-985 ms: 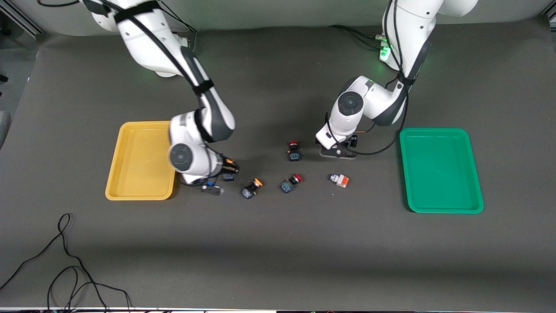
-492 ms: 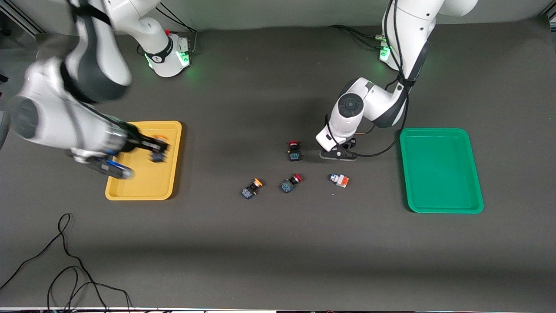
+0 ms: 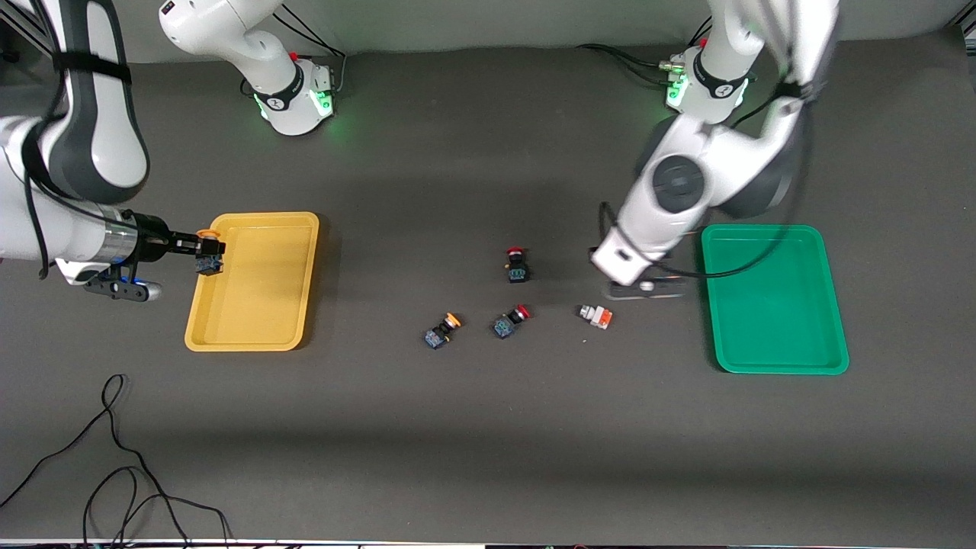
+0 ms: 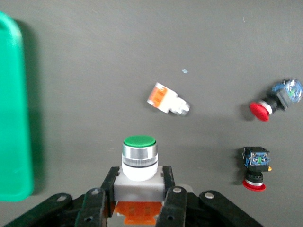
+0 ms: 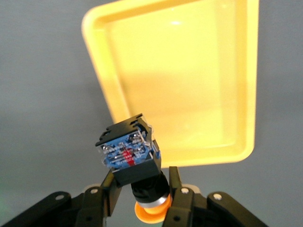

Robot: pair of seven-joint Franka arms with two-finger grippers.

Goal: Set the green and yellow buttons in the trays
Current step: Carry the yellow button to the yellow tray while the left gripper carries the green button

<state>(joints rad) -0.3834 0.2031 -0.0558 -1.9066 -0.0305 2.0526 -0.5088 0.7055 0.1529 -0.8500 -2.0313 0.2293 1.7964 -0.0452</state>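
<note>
Front view: my right gripper (image 3: 204, 252) hung over the rim of the yellow tray (image 3: 259, 335), pinching a yellow button (image 3: 207, 258). Released there, it risked landing outside the tray. My left gripper (image 3: 644, 288) was over bare table beside the green tray (image 3: 770, 366).

Left wrist view: my fingers (image 4: 173, 198) clamped a green button (image 4: 139, 158) by its base; a shallow hold could slip. A white and orange button (image 4: 166, 99) lay near.

Right wrist view: button (image 5: 130, 156) held tilted, so it could roll on release.
</note>
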